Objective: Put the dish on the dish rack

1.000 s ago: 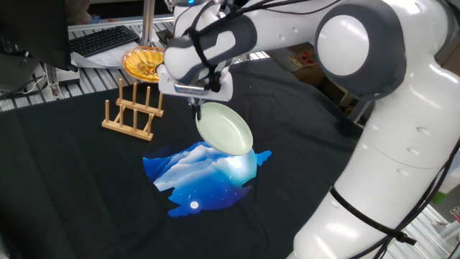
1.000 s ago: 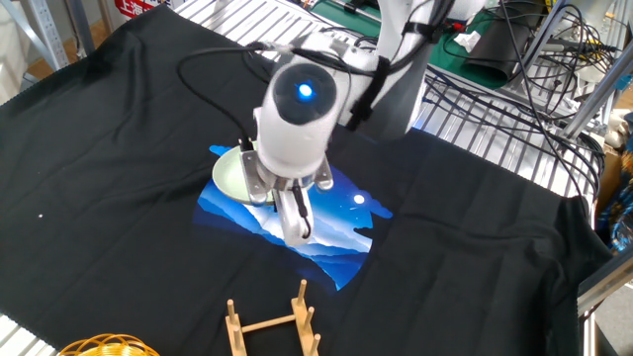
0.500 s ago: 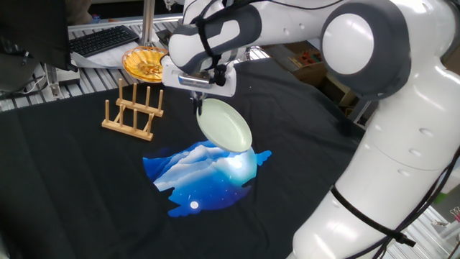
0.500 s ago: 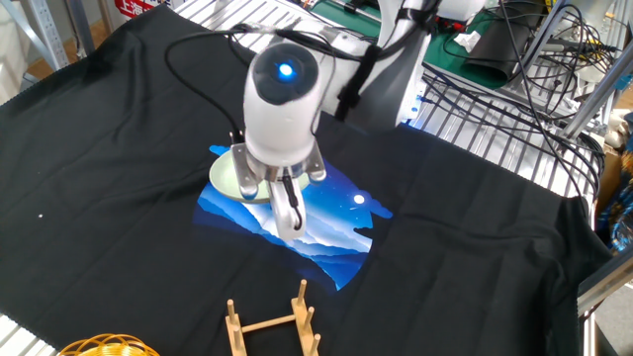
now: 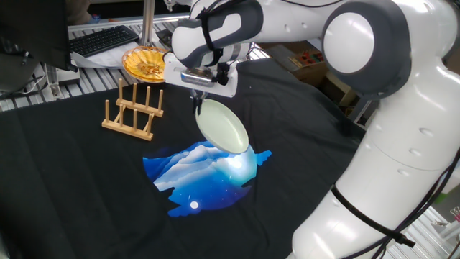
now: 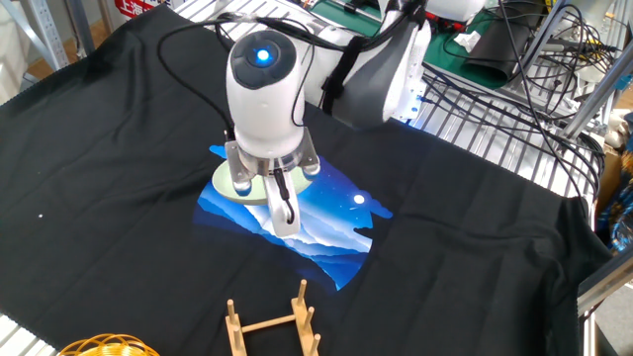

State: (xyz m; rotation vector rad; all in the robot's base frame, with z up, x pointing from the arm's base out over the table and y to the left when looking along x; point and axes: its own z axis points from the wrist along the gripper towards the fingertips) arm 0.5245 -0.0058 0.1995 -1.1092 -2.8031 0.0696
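Observation:
The pale mint-green dish (image 5: 223, 126) hangs tilted from my gripper (image 5: 199, 101), which is shut on its upper rim, above the blue printed patch (image 5: 205, 174). In the other fixed view the dish (image 6: 226, 183) shows mostly hidden behind my gripper (image 6: 280, 203). The light-wood dish rack (image 5: 134, 109) stands on the black cloth to the left of the dish, apart from it. It also shows at the bottom edge of the other fixed view (image 6: 274, 323).
An orange-yellow fluted dish (image 5: 144, 62) sits behind the rack, and shows in the other fixed view (image 6: 102, 346) at the bottom left. A keyboard (image 5: 106, 39) lies at the back left. A wire shelf (image 6: 495, 114) borders the cloth. The arm's large body (image 5: 388, 144) fills the right.
My gripper has lifted the dish slightly. The rack and the orange dish have not moved.

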